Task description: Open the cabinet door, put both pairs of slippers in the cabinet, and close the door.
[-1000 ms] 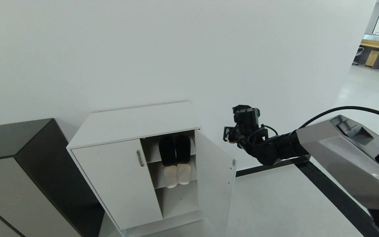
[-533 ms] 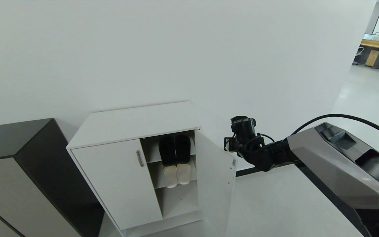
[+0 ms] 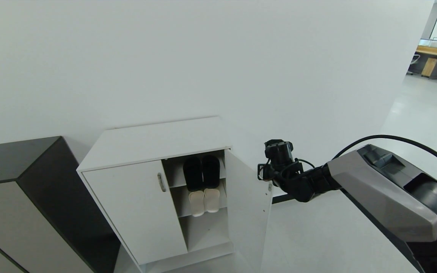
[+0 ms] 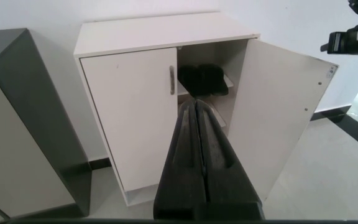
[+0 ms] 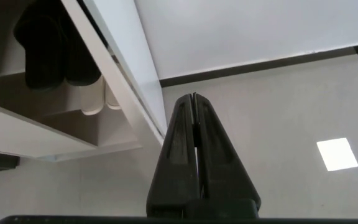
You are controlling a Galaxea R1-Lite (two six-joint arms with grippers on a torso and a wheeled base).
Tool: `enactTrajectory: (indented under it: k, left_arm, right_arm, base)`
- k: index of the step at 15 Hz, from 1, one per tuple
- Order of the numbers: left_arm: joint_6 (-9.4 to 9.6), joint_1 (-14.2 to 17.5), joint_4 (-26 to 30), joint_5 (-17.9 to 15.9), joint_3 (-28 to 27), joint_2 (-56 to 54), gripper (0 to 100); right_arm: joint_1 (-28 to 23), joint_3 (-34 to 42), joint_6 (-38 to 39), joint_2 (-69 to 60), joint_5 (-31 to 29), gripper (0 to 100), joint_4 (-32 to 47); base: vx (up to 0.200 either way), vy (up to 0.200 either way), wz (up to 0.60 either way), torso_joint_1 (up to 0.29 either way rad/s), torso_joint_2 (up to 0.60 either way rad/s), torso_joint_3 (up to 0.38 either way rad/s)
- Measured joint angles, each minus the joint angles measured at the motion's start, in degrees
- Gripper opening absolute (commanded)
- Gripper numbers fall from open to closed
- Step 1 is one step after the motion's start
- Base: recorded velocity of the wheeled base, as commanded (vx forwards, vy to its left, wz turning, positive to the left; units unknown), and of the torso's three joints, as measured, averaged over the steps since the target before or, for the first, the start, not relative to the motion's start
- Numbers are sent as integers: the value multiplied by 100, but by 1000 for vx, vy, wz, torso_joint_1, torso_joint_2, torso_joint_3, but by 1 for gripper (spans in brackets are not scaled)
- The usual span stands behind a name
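The white cabinet (image 3: pixel 154 142) stands against the wall, its left door (image 3: pixel 135 208) closed and its right door (image 3: pixel 249 212) swung open. Inside, the black slippers (image 3: pixel 201 172) lie on the upper shelf and the white slippers (image 3: pixel 204 201) on the shelf below. My right gripper (image 3: pixel 262 172) is shut and empty, hovering just beyond the open door's top outer corner. In the right wrist view its shut fingers (image 5: pixel 194 98) point past the door's edge (image 5: pixel 126 84). My left gripper (image 4: pixel 196 104) is shut and empty, held back in front of the cabinet opening.
A dark grey cabinet (image 3: pixel 21 178) stands close on the white cabinet's left. A black baseboard (image 3: pixel 285 197) runs along the wall behind the right arm. Bare floor (image 3: pixel 317 235) spreads to the right of the open door.
My right arm has dropped lower and drawn slightly closer to the open door's top corner. The door and slippers have not moved.
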Motion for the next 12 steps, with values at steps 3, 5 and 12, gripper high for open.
enactTrajectory:
  k: [3, 5, 12]
  left_arm:
    - [0, -7, 0, -2, 0, 0, 0]
    - [2, -7, 0, 0, 0, 0, 0]
    - [-4, -5, 0, 0, 0, 0, 0]
  right_arm:
    - [11, 126, 0, 0, 0, 0, -9]
    - [52, 226, 0, -6, 0, 0, -26]
    - [499, 763, 211, -306, -9, 0, -61]
  base:
    - [0, 0, 0, 0, 0, 0]
    - [0, 0, 0, 0, 0, 0]
    - [0, 0, 0, 0, 0, 0]
